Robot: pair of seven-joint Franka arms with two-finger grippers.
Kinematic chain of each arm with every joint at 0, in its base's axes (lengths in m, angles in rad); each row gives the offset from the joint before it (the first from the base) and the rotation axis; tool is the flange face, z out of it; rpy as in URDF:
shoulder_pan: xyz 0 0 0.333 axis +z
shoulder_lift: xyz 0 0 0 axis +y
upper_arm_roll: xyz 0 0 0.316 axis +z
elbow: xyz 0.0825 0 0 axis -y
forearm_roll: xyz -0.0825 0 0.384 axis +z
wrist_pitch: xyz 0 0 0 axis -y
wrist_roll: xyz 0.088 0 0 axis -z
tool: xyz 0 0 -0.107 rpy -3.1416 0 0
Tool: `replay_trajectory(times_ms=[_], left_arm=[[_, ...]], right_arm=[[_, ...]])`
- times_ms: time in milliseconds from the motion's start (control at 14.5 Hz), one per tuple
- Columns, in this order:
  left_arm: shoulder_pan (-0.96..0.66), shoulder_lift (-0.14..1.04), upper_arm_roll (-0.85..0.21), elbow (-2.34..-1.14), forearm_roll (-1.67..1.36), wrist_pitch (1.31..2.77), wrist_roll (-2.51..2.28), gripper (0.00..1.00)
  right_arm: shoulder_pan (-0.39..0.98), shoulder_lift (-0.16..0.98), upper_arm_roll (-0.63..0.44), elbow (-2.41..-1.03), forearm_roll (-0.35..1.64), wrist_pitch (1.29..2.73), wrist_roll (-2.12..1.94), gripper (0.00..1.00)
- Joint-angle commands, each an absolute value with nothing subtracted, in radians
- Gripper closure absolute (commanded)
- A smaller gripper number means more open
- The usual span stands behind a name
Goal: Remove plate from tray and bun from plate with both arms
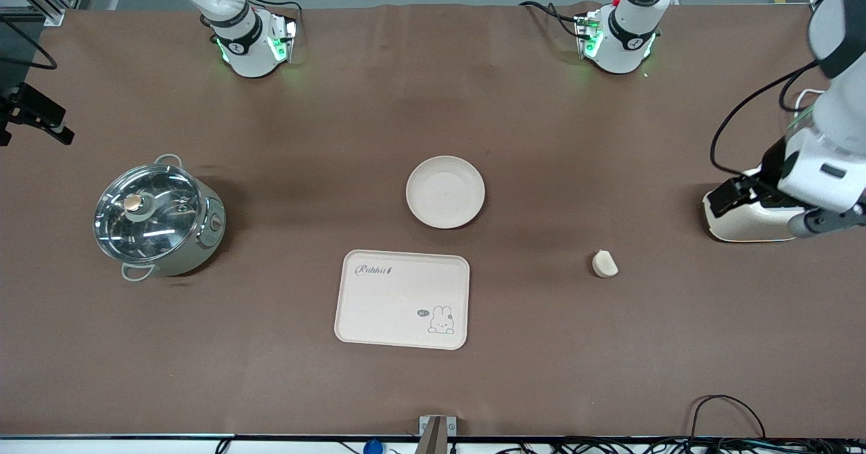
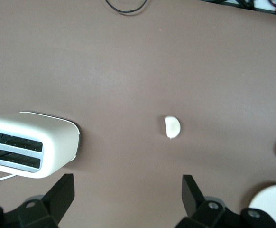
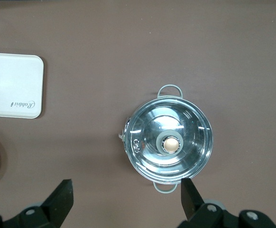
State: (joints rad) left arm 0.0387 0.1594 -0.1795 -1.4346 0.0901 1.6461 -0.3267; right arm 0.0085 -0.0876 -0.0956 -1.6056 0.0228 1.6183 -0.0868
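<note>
The left gripper [image 2: 126, 199] stood with its black fingers [image 2: 59, 194] spread wide and held nothing; it hung over the bare brown tablecloth [image 1: 609, 346] between a glossy white two-slot toaster [image 2: 31, 151] and the bun [image 2: 172, 127], a small pale cream, rounded wedge of dough. The bun lay well apart from the fingers, untouched, toward the left arm's end of the table and nearer to the front camera than the toaster.

The right gripper [image 3: 126, 199] was likewise wide open and empty, hanging above the cloth beside a pale grey-green cooking pot [image 3: 167, 142] with a shiny glass lid and two loop handles, without touching it.

The round, shallow, cream-beige plate [image 1: 445, 191] with its raised rim rested on the cloth near mid-table, clear of both grippers. Just nearer to the front camera than the plate lay a rectangular cream tray [image 1: 402, 299] printed with a rabbit drawing; the two did not touch.

In the front view the left arm's white wrist [image 1: 829, 163] was raised above the toaster, while only the base, lower links and black gripper fingers of the right arm [image 1: 237, 31] showed.
</note>
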Motion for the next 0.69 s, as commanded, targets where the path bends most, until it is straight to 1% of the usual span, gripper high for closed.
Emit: replay_trajectory(times_ms=[0,138,277,415,622], left_arm=[[0.061,0.074,-0.163,-1.469,0.031,1.588,-0.218,0.00],[0.032,-0.006,-0.092,-1.529,0.009,1.559,-0.160,0.00],[0.003,-0.052,-0.051,-1.572,-0.021,1.551,-0.135,0.00],[0.002,-0.078,-0.052,-1.598,-0.023,1.543,-0.133,0.00],[0.006,-0.071,-0.092,-1.585,-0.017,1.497,-0.137,0.00]], right_arm=[[-0.003,-0.095,-0.087,-1.605,0.025,1.617,-0.095,0.00],[-0.003,-0.095,-0.087,-1.605,0.025,1.618,-0.095,0.00],[-0.003,-0.095,-0.087,-1.605,0.025,1.617,-0.095,0.00],[-0.003,-0.095,-0.087,-1.605,0.025,1.617,-0.095,0.00],[-0.003,-0.095,-0.087,-1.605,0.025,1.615,-0.094,0.00]])
